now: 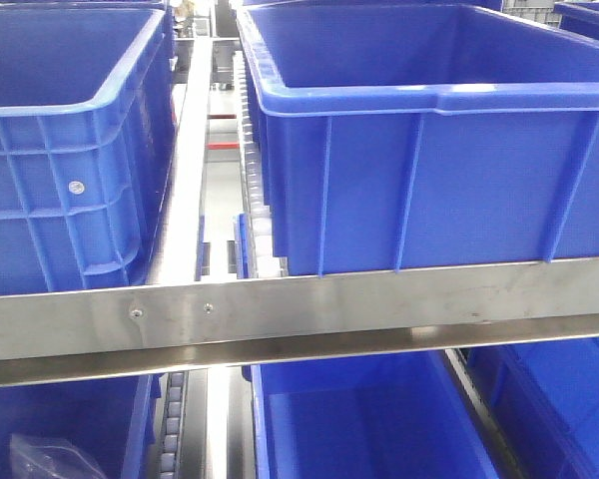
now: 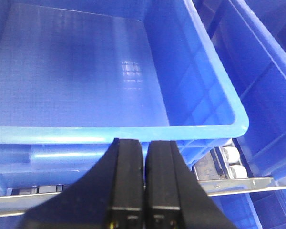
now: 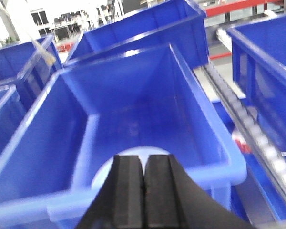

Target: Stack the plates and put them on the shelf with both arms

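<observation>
A pale bluish-white plate (image 3: pixel 104 166) lies on the floor of a blue bin (image 3: pixel 133 95), close to the bin's near wall, in the right wrist view. Only one round outline shows, and most of it is hidden behind my right gripper (image 3: pixel 144 157). That gripper is shut with nothing between its black fingers and hovers just over the bin's near rim. My left gripper (image 2: pixel 144 141) is also shut and empty. It sits in front of the near rim of an empty blue bin (image 2: pixel 86 81). No plate shows in the left wrist or front views, and neither gripper shows in the front view.
Large blue bins (image 1: pixel 429 150) stand side by side on a steel shelf rail (image 1: pixel 299 309), with more bins (image 1: pixel 349 419) on the level below. Roller tracks (image 3: pixel 248 119) run between the bins. A clear plastic bag (image 1: pixel 40 459) lies in the lower left bin.
</observation>
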Tool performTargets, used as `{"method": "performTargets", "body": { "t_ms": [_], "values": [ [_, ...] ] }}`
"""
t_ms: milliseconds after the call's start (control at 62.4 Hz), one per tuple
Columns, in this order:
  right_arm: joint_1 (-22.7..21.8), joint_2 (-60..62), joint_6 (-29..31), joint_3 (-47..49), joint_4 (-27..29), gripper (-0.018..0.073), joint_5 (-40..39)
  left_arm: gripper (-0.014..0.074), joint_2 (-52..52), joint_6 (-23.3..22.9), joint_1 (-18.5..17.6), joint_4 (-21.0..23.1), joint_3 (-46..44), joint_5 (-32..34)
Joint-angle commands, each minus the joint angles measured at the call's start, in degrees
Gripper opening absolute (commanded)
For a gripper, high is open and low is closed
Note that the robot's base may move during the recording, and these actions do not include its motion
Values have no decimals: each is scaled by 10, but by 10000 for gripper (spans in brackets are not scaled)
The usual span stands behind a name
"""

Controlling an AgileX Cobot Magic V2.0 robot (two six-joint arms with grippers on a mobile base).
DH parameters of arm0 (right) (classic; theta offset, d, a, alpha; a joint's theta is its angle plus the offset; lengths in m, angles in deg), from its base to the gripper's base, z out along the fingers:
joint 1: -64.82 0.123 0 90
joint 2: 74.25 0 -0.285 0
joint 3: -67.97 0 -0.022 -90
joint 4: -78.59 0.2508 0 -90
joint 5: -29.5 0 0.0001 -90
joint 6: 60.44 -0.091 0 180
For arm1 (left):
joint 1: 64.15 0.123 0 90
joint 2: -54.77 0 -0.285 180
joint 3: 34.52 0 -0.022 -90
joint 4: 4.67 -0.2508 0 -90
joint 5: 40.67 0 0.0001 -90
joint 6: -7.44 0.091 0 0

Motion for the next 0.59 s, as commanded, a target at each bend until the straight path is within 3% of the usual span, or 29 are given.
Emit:
{"method": "performTargets", "body": {
  "t_ms": [0, 337, 577],
  "values": [
    [-2, 37, 6, -14, -12, 48, -33, 101, 2, -2, -3, 7, -16, 45],
    [-3, 253, 6, -257, -12, 48, -112, 101, 2, -2, -3, 7, -16, 45],
    [-9, 320, 6, -267, -16, 48, -26, 101, 2, -2, -3, 7, -16, 45]
  ]
}}
